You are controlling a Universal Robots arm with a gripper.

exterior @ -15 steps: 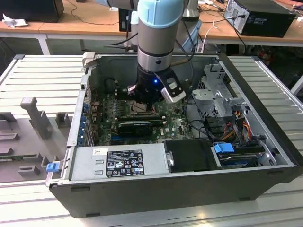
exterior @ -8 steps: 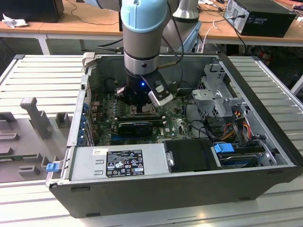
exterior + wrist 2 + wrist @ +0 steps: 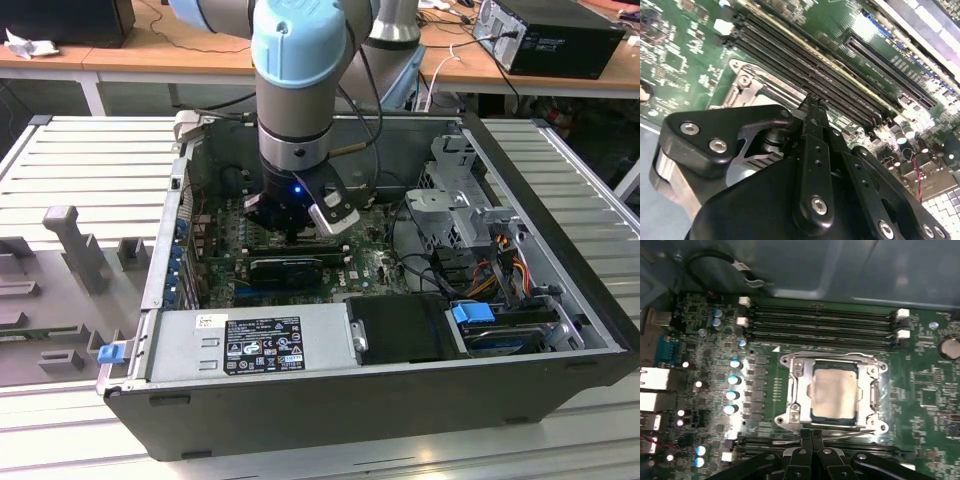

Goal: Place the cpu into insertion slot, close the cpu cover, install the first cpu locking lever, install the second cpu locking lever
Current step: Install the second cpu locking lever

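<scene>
One arm is all I have here, reaching down into the open computer case that lies on the slatted surface in the exterior view. My tool sits low over the green motherboard, its two black fingers pressed together with nothing between them; the second wrist view shows the same, the fingertips meeting in a single narrow edge.

In the first wrist view the cpu lies flat in the insertion slot, its pale metal top showing through the window of the cpu cover, which lies down over the socket. A thin silver lever runs along the socket's edge nearest my fingertips, just beside them; I cannot tell whether I touch it. Four long black memory slots run along the far side of the socket, well apart from my tool. In the second wrist view, a corner of the socket frame shows beyond my tool's body.
</scene>
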